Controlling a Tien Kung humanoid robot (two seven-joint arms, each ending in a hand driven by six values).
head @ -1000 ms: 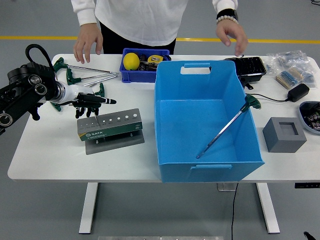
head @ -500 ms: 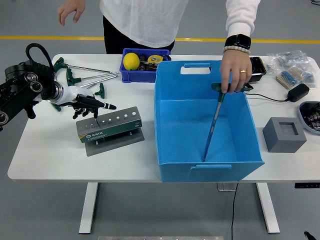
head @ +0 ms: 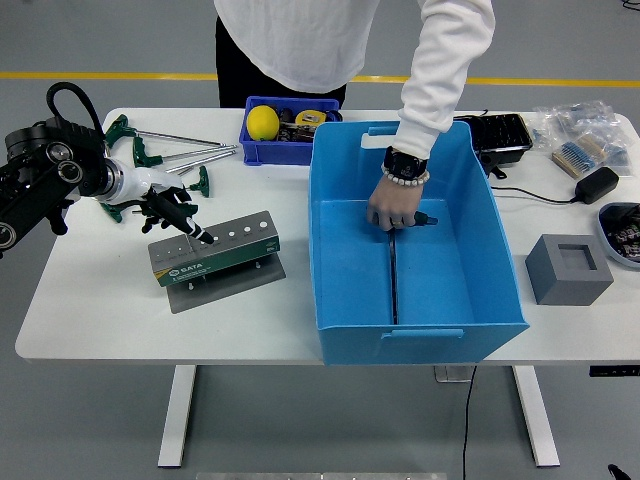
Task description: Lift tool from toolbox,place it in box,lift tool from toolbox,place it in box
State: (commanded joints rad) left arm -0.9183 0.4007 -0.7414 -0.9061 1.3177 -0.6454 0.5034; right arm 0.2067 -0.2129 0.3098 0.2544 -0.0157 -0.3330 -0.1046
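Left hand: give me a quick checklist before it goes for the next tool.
1. Left hand over toolbox: ok, fingers point down at its left end.
2. Tool grasped: not ok, hand holds nothing.
3. Spare tools within reach behind the hand: ok.
4. Blue box free: not ok, a person's hand is inside, holding the tool on its floor.
5. Right arm: cannot tell, out of view.

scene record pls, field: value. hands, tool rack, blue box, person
left hand: fingers pointing down at the tool rack's left end, nothing held
right hand: not in view
tool rack: grey-green, on table left of the box
blue box: open, one T-handle tool lying inside
person's hand: inside the box, on that tool's handle
spare T-handle tools: on table behind the rack
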